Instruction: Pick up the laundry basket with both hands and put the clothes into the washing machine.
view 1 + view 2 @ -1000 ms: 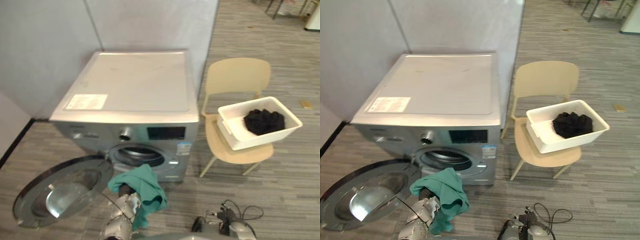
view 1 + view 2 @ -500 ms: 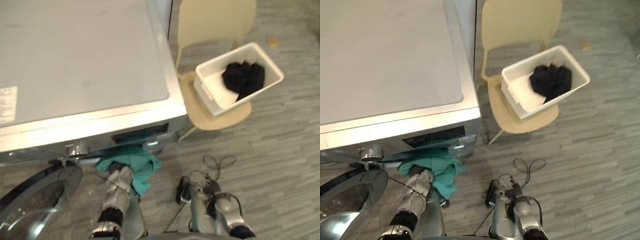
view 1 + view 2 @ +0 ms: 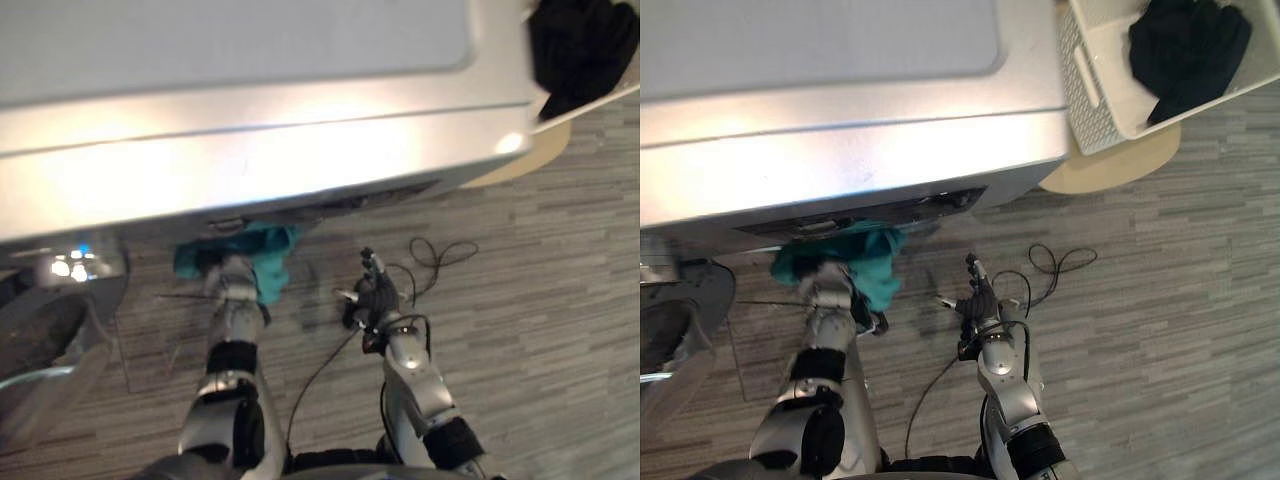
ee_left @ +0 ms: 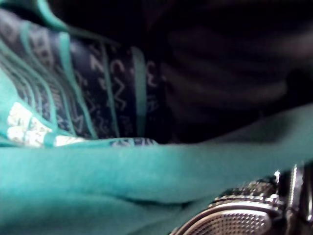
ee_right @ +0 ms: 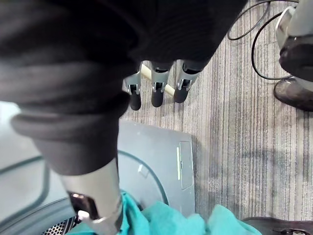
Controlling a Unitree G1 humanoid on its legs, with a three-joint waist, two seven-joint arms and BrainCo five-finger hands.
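The washer (image 3: 840, 150) takes up the far part of my head views, and its front edge overhangs the mouth. The teal cloth (image 3: 875, 265) is bunched just under that edge. It lies on the far side of the left robot hand (image 3: 828, 287) and is draped over it. I cannot tell whether that hand grips the cloth or merely carries it. In the left wrist view the teal fabric is right against the camera, with darkness beyond and the perforated drum (image 4: 230, 223) close by. I judge the cloth is at the mouth, not fully inside. The door (image 3: 40, 340) lies open at the near left.

The right robot hand (image 3: 977, 300) hangs over the floor (image 3: 1160, 330), to the right of the left one and apart from the cloth. In its wrist view its fingers (image 5: 156, 95) are relaxed and hold nothing.

The coming move turns on one line: the drum lies straight ahead of the left robot hand, with the cloth between hand and opening. A push along the forearm, away from me, should carry it in. The fold trailing by the wrist could drop outside.

The basket (image 3: 1085, 80) sits on the chair (image 3: 1110, 168) at the far right, with the black garment (image 3: 1185, 45) in it. It is well apart from both hands, and the right is nearer.
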